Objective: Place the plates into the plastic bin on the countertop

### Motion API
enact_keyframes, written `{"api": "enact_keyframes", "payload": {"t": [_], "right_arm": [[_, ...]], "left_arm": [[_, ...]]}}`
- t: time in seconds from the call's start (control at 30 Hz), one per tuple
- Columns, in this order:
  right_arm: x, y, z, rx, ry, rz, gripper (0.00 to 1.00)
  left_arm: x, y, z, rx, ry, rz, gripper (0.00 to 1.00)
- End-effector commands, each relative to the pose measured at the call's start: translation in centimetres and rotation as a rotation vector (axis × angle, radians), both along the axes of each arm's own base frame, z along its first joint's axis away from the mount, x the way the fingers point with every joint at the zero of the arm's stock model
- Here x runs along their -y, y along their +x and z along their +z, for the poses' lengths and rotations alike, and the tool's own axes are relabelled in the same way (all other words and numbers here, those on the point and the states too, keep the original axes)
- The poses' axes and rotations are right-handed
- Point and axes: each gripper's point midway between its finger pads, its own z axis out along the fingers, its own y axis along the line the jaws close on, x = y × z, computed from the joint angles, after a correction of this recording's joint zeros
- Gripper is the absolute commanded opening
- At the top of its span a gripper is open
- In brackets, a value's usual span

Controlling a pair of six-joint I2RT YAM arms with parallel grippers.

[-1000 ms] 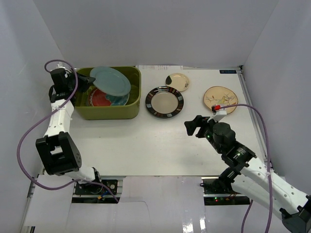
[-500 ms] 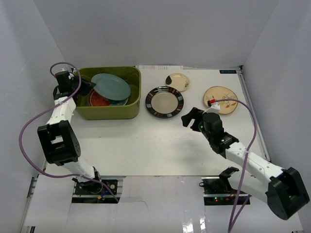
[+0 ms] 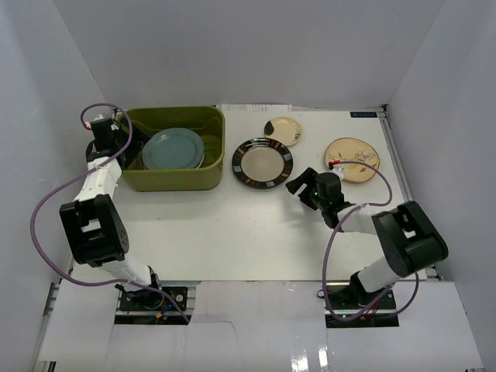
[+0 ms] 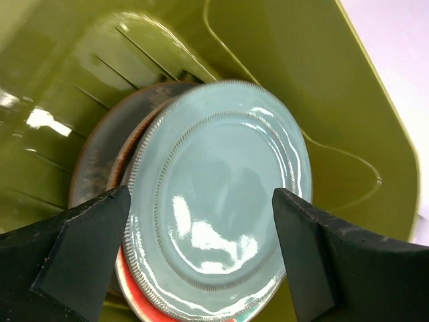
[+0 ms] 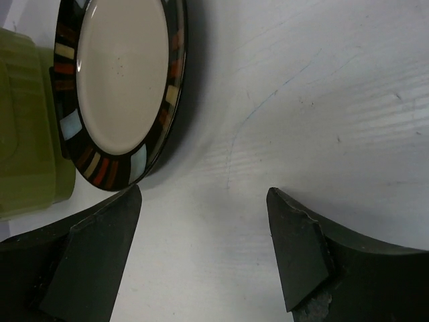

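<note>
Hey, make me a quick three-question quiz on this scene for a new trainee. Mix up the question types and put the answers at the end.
1. Count: how many plates lie on the countertop outside the plastic bin?
2. True or false: the right gripper is shut on the black-rimmed plate.
3. Choose one: where is the light blue plate?
A. flat on the countertop
B. on top of the stack inside the plastic bin
C. in the right gripper

Key
1. Three.
2. False. It is open and holds nothing.
3. B.
</note>
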Motion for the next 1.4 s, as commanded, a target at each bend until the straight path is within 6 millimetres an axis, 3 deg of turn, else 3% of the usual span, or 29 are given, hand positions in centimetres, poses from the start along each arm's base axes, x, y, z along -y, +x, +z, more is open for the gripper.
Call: {"api": "enact_keyframes", "payload": {"t": [0.0,0.17,0.27,0.4,0.53,0.6,0.7,0.77,0.83,0.93,0.97,1.0,1.03,1.07,1.1,1.17,1.2,1.27,1.3,1.37], "right_arm": [[-1.8,3.4,2.4,0.067,0.155,-0.024,0.81],[-2.5,5.4,0.2,0.024,0.223,-0.051,0.79],[-3.5,6.6,-0.3,0.003,0.252,-0.044,0.77],[-4.6,8.1,-1.0,-0.029,0.311,-0.055,0.72],[-5.5,8.3,-2.9,-0.093,0.365,-0.054,0.62],[-5.8,8.5,-3.1,-0.097,0.382,-0.055,0.59],[-5.7,8.8,-3.9,-0.106,0.385,-0.072,0.4],[-5.5,8.5,-4.1,-0.106,0.39,-0.081,0.24],[-5.0,7.9,-3.6,-0.088,0.396,-0.087,0.09],[-4.6,7.1,-1.0,-0.021,0.423,-0.079,0.08],[-4.1,5.9,-1.3,-0.031,0.422,-0.081,0.08],[-4.1,5.6,1.0,0.027,0.45,-0.067,0.08],[-3.9,5.0,1.7,0.044,0.458,-0.063,0.08],[-3.4,3.4,1.3,0.033,0.448,-0.059,0.08],[-3.0,3.1,3.9,0.105,0.459,-0.064,0.08],[-2.5,1.9,5.3,0.149,0.433,-0.051,0.08],[-1.7,1.0,7.5,0.209,0.433,-0.057,0.08],[-0.5,-0.1,8.3,0.234,0.373,-0.073,0.08],[0.5,-0.5,11.3,0.317,0.376,-0.096,0.08],[1.7,-1.3,12.3,0.334,0.318,-0.119,0.08]], "left_arm": [[-1.8,-0.8,3.9,0.053,0.142,0.056,0.98],[-2.1,-1.8,4.2,0.018,0.214,0.083,0.98],[-1.0,-2.2,8.4,0.16,0.222,0.071,0.98],[3.2,-3.8,15.5,0.368,0.177,-0.048,0.98],[9.3,-6.0,19.5,0.482,0.134,-0.227,0.98],[11.7,-7.4,20.0,0.506,0.109,-0.318,0.98],[15.3,-10.1,20.6,0.541,0.066,-0.453,0.98],[16.3,-11.9,20.4,0.551,0.048,-0.497,0.98],[17.1,-13.6,20.6,0.57,0.039,-0.544,0.98],[17.9,-15.5,21.0,0.588,0.027,-0.603,0.98],[18.1,-16.3,21.4,0.602,0.019,-0.617,0.98],[18.7,-17.0,21.6,0.609,0.004,-0.659,0.98],[19.1,-17.6,21.9,0.62,-0.002,-0.686,0.98],[19.4,-18.2,22.3,0.633,-0.006,-0.711,0.98],[19.7,-18.8,22.4,0.64,-0.012,-0.735,0.98],[20.3,-19.9,22.5,0.651,-0.025,-0.79,0.98],[20.6,-20.8,22.8,0.668,-0.024,-0.816,0.98],[20.8,-21.7,23.0,0.685,-0.019,-0.841,0.98],[20.9,-22.3,23.3,0.701,-0.013,-0.858,0.98],[21.3,-23.3,23.5,0.719,-0.009,-0.901,0.98]]}}
